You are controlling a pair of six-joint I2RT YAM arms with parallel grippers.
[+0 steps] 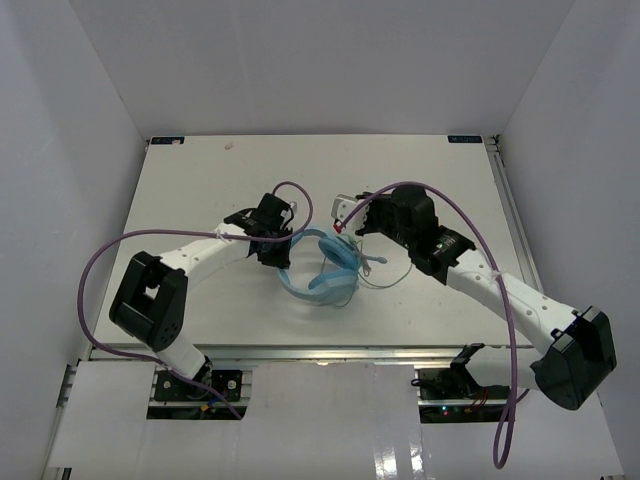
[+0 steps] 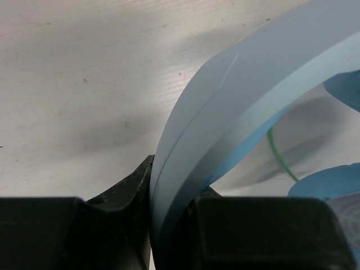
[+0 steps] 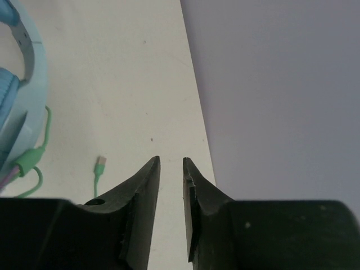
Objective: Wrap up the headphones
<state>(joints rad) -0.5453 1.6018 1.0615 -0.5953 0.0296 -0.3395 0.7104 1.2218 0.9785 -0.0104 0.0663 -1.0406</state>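
The light blue headphones (image 1: 325, 272) lie mid-table, ear cups toward the right, headband curving left. My left gripper (image 1: 280, 258) is shut on the headband (image 2: 236, 112), which rises as a pale blue band from between the black fingers (image 2: 112, 219). An ear cup (image 2: 332, 191) and a stretch of the thin green cable (image 2: 279, 157) show behind it. My right gripper (image 1: 345, 215) hovers just beyond the headphones, open by a narrow gap (image 3: 171, 163) with nothing in it. To its left are the headphones (image 3: 22, 107) and the cable's plug end (image 3: 99, 163) on the table.
Loose loops of the green cable (image 1: 385, 272) trail right of the headphones. Thick purple robot cables (image 1: 480, 240) arch over both arms. White walls (image 1: 560, 120) enclose the table; its far edge meets the wall (image 3: 270, 84) right of the right gripper.
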